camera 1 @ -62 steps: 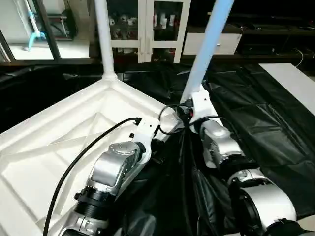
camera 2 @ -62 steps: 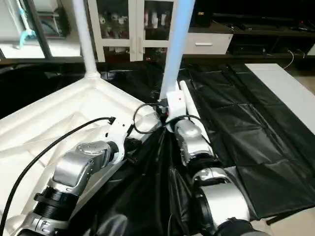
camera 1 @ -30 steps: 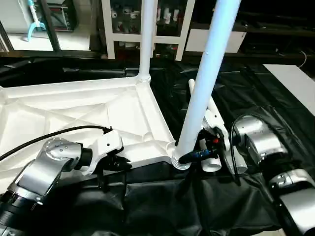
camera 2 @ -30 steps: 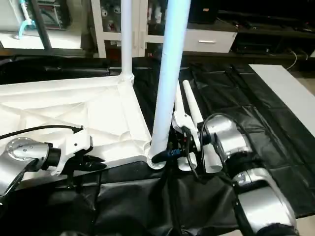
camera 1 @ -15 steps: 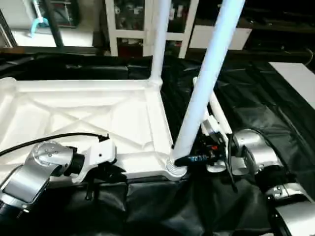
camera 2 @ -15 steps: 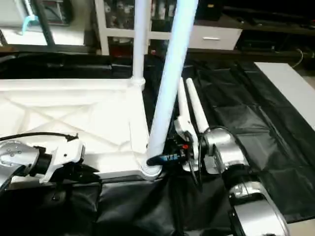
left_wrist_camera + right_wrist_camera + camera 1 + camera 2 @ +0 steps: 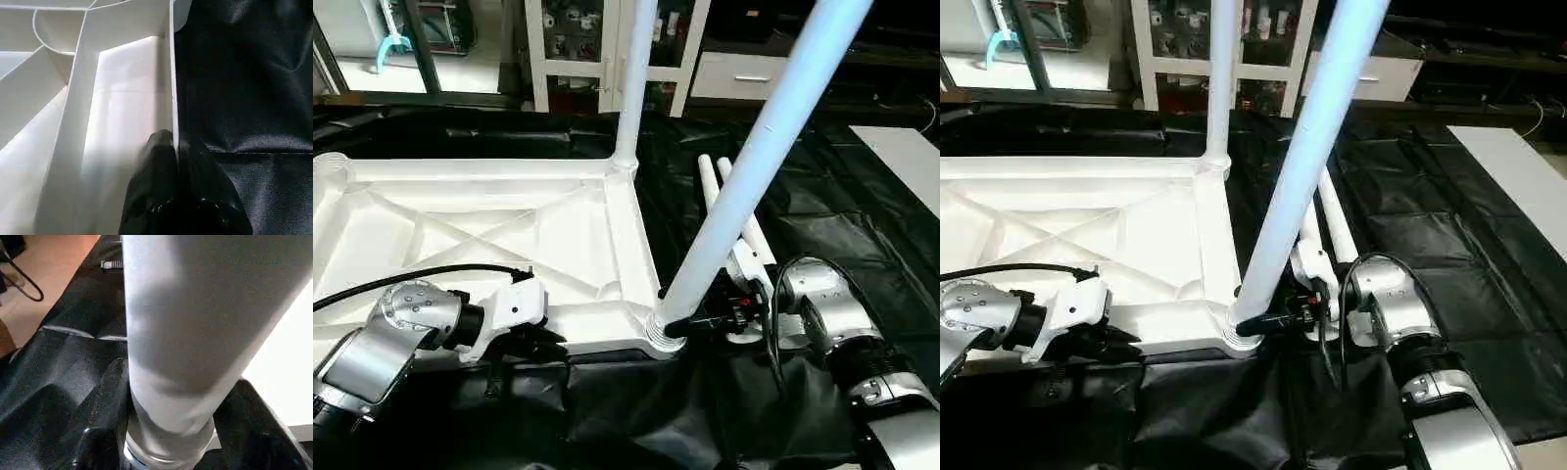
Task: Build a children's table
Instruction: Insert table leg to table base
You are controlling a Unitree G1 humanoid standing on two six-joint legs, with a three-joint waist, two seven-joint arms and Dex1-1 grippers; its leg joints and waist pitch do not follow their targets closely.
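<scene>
Tabletop [image 7: 499, 235] rim is pinched between the two black fingers of the left gripper [image 7: 177, 161], which are pressed together on the thin near edge wall, one finger inside the rim and the other outside over the black sheet [image 7: 862, 225]. From the head cameras that gripper sits at the near long edge, a little way in from the near right corner, with its white wrist housing and a black cable trailing back along the silver forearm.

The right gripper [image 7: 171, 406] has its fingers [image 7: 105, 401] set apart on either side of a white leg [image 7: 754, 176], clasping it just above its foot. That leg stands in the round socket [image 7: 663, 335] at the tabletop's near right corner and leans away to the right as it rises out of the picture.

The tabletop lies upside down on the black sheet, its crossed ribs facing up. A second leg [image 7: 631, 78] stands upright in the far right corner socket. Two more legs [image 7: 729, 211] lie side by side on the sheet just beyond the right gripper, beside the tabletop's right edge. White cabinets [image 7: 607, 49] stand at the back.
</scene>
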